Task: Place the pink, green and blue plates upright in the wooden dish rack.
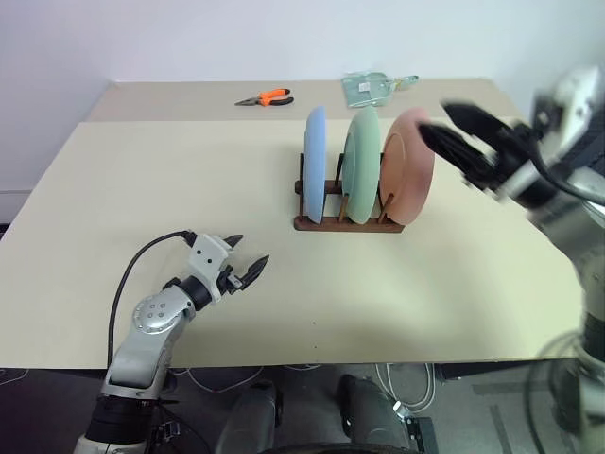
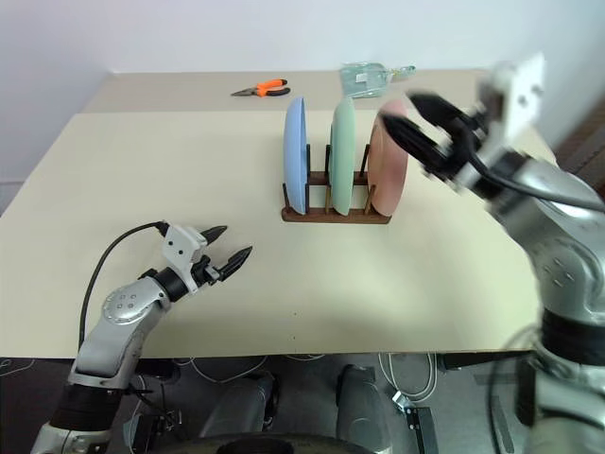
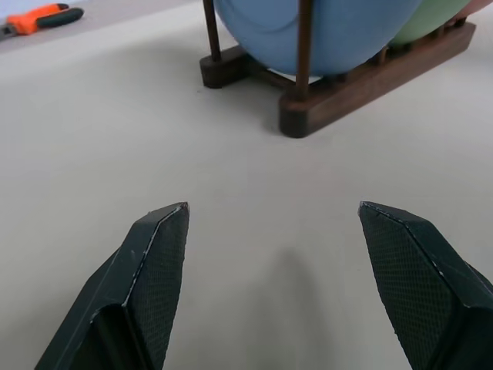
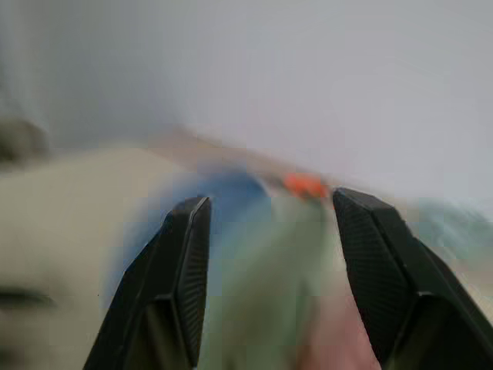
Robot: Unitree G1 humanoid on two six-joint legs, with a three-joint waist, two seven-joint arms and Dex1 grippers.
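Observation:
The wooden dish rack (image 1: 348,224) stands past the middle of the table. Three plates stand upright in it, side by side: the blue plate (image 1: 315,161) on the left, the green plate (image 1: 361,165) in the middle, the pink plate (image 1: 408,175) on the right. My right gripper (image 1: 435,120) hovers in the air just right of the pink plate's upper edge, open, with nothing between its fingers. My left gripper (image 1: 251,249) is low over the table, in front and to the left of the rack, pointing toward it, open and empty. In the left wrist view the rack's near end (image 3: 308,108) and the blue plate (image 3: 323,31) lie ahead.
Orange-handled pliers (image 1: 266,97) and a clear plastic packet (image 1: 373,87) lie on the far strip of the table. The beige tabletop (image 1: 142,189) stretches wide to the left of the rack. Its front edge runs beneath my left arm.

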